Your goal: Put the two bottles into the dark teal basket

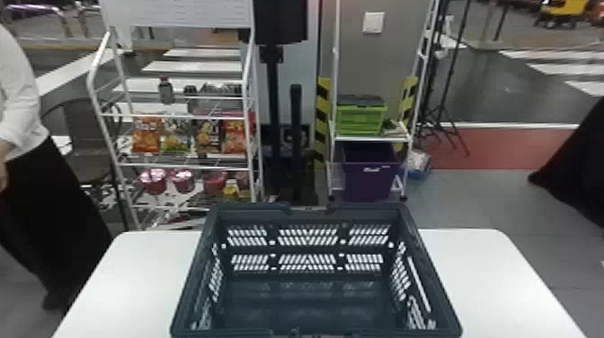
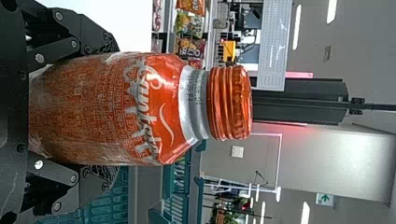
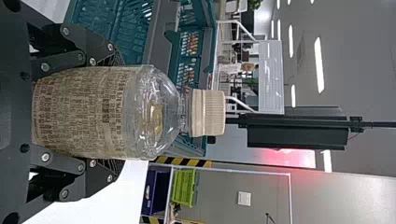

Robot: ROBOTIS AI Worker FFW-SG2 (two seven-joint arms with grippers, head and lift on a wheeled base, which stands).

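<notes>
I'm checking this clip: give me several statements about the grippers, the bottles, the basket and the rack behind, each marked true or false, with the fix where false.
1. The left pincer grips the orange-capped bottle. True.
2. The right pincer has nothing between its fingers. False: it grips the pale-capped bottle.
3. The dark teal basket stands on the white table. True.
4. One bottle already lies in the dark teal basket. False: both bottles are in the pincers.
5. On the rack, the purple bin is above the green crate. False: the purple bin is below the green crate.
</notes>
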